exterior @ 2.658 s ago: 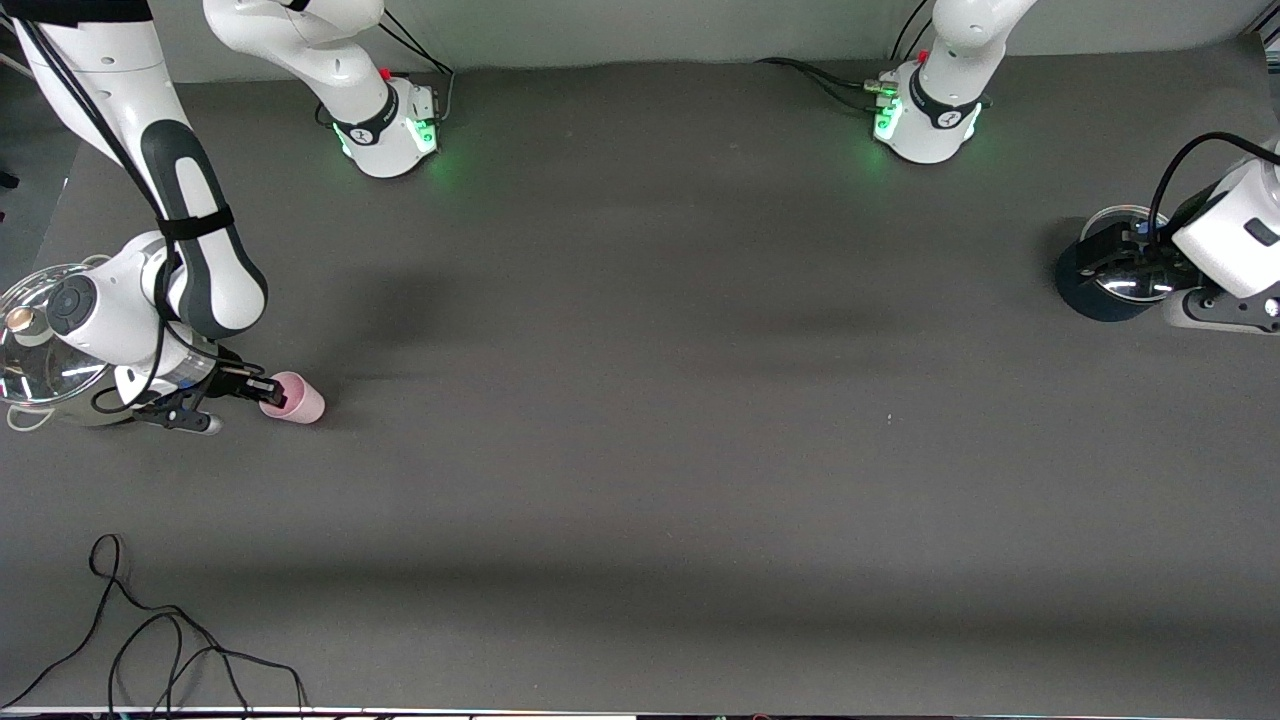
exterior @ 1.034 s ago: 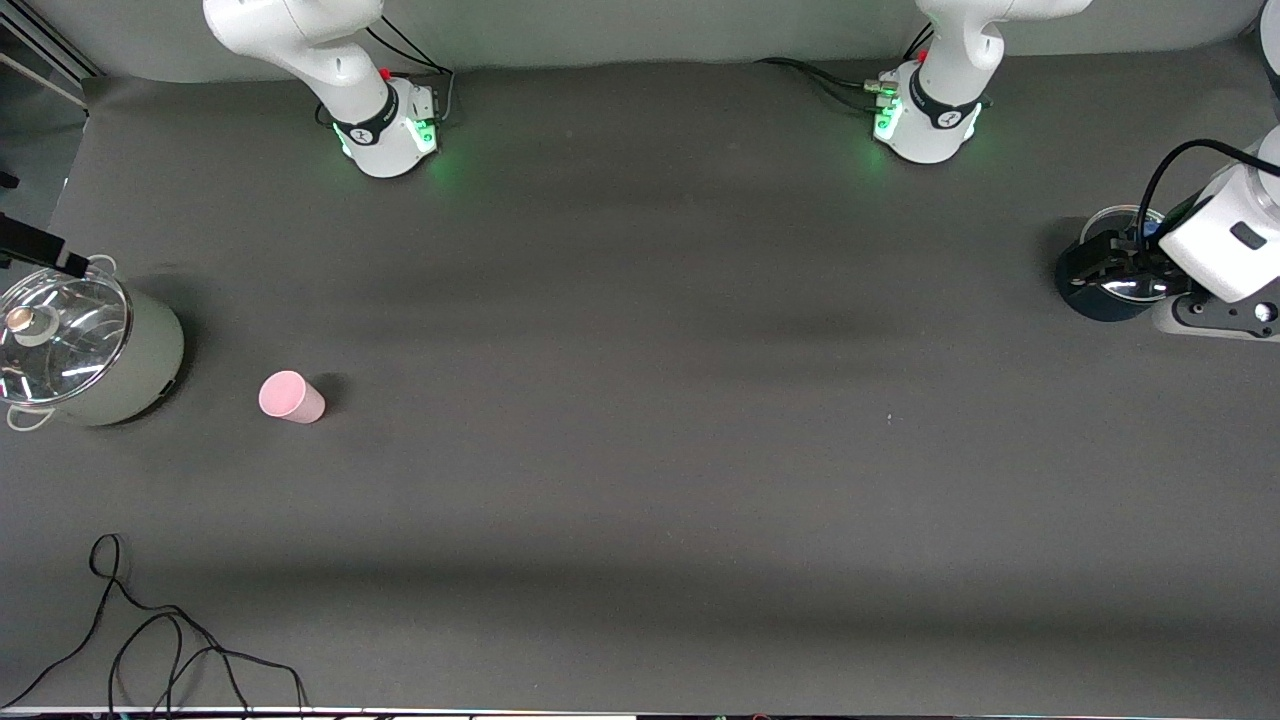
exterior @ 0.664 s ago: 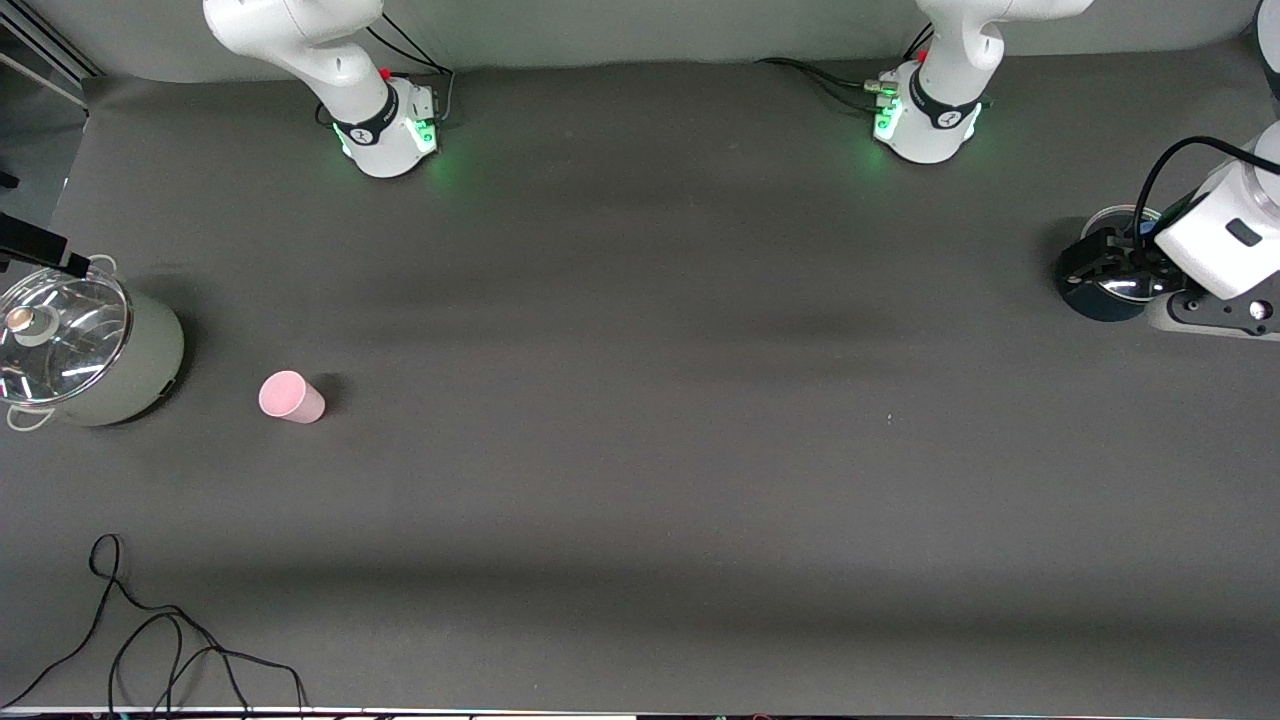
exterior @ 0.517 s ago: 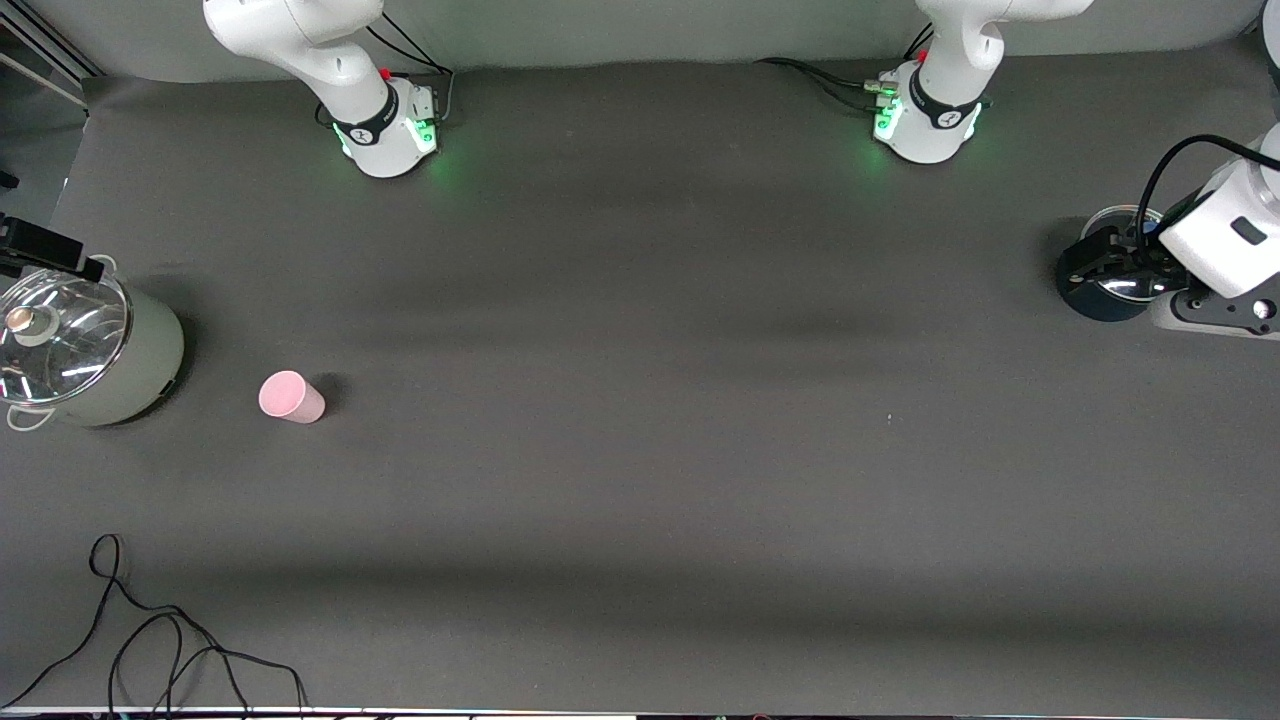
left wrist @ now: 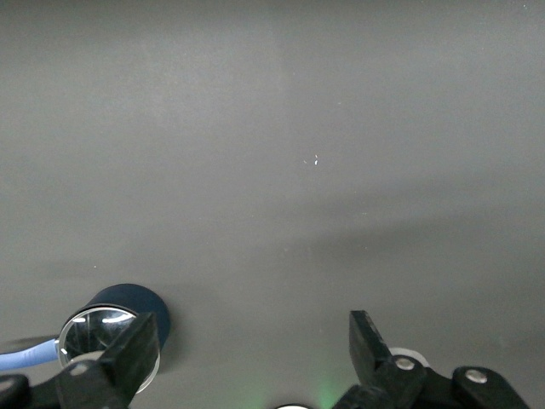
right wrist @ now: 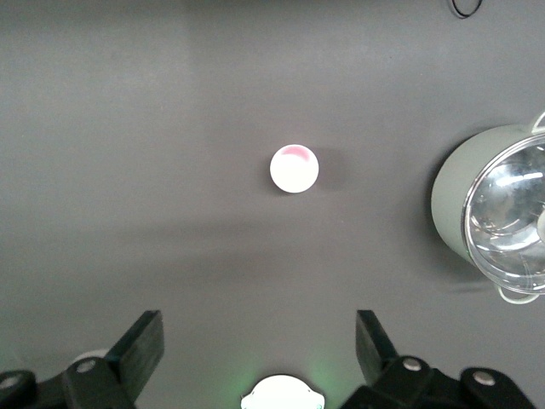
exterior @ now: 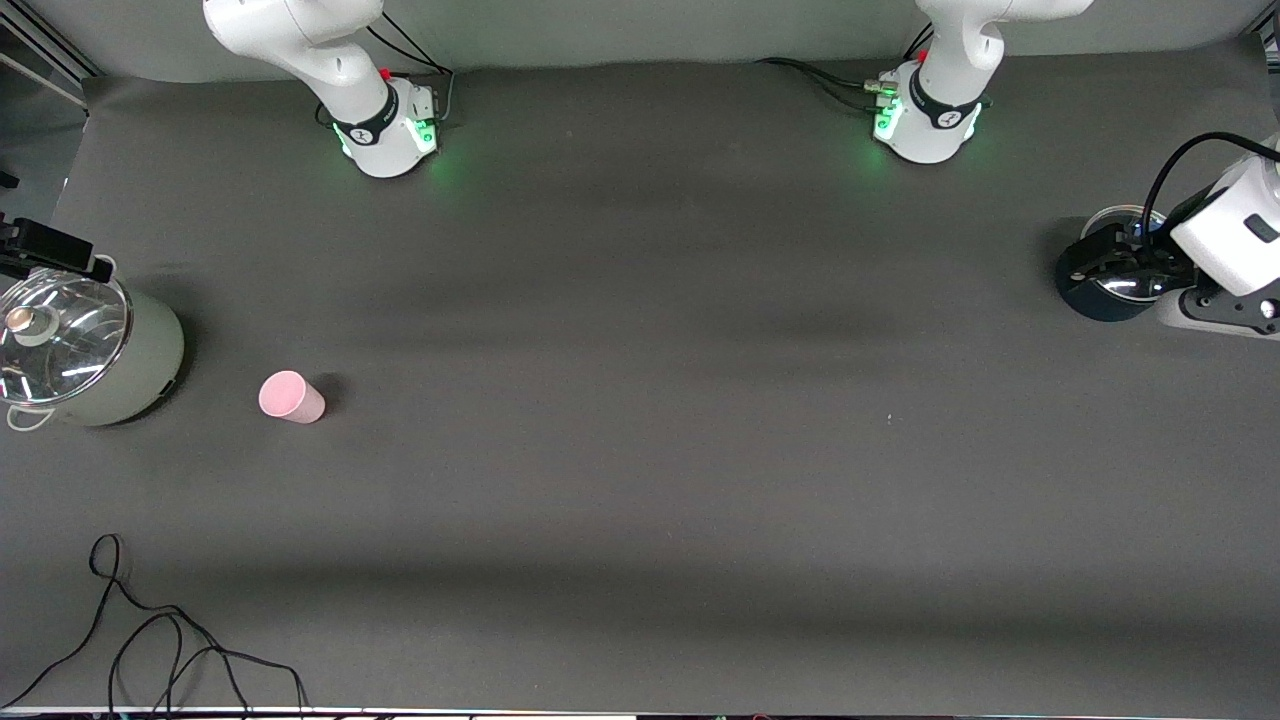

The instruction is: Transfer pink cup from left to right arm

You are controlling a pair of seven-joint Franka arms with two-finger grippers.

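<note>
The pink cup [exterior: 291, 397] stands alone on the dark table toward the right arm's end, beside a lidded grey-green pot. From above, the pink cup [right wrist: 295, 169] shows as a small round rim. My right gripper [right wrist: 258, 341] hangs high over the table near the cup, open and holding nothing, well apart from it. My left gripper [exterior: 1125, 262] is at the left arm's end, over a dark blue pot. In its own wrist view the left gripper [left wrist: 253, 345] is open and holds nothing.
The grey-green pot [exterior: 150, 360] [right wrist: 451, 200] with a glass lid stands near the table's edge beside the cup. A dark blue lidded pot [exterior: 1080, 290] [left wrist: 140, 298] sits under the left hand. A loose black cable [exterior: 150, 640] lies near the front camera.
The right gripper, at the cup in the earliest frame, has let go and risen out of most of the front view. The cup stays put. The left hand shifted only slightly.
</note>
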